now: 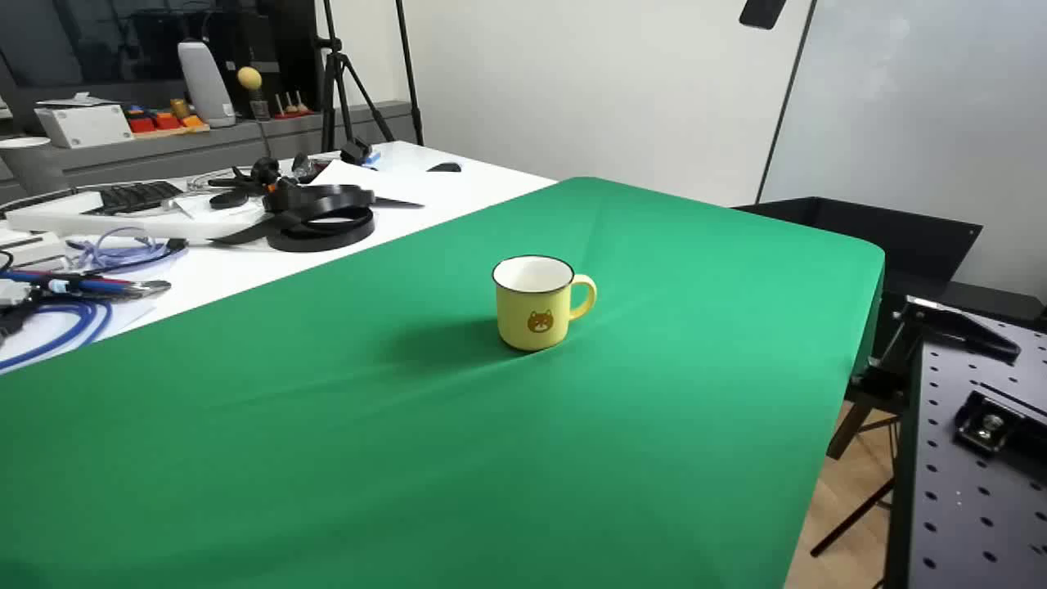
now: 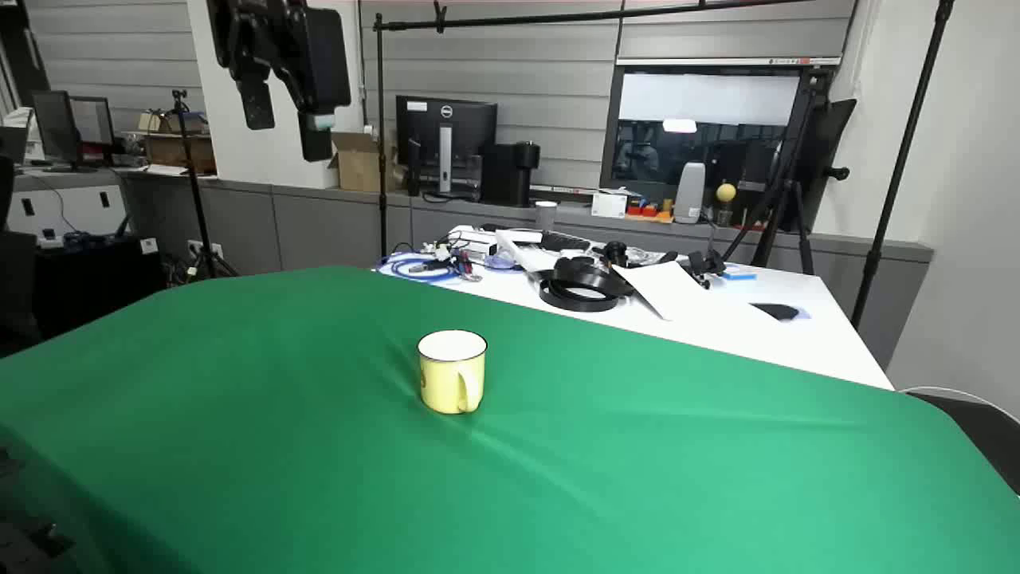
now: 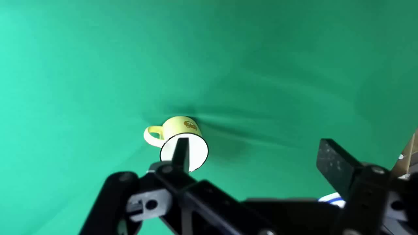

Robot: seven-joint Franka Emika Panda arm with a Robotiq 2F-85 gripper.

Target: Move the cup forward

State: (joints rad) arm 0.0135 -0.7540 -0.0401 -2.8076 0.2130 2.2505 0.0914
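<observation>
- Small yellow mug: stands upright on the green counter, near the middle of both exterior views and well inside the counter's edges.
- Mug particulars: white interior, dark rim line, brown animal face on the side, loop handle pointing to the right of the picture in an exterior view.
- Shadow: I observe it falling on the counter beside the mug, on the side opposite the handle, in an exterior view.
- My end effector: I find it hanging high above the counter's level, at the upper left of an exterior view, well apart from the mug.
- Fingers: spread wide, a broad gap between them. In the wrist view I note one crossing the mug's mouth by line of sight only.
- White counter alongside: carries a keyboard and a coiled black strap.
- Background of an exterior view: a monitor and a cardboard box.
</observation>
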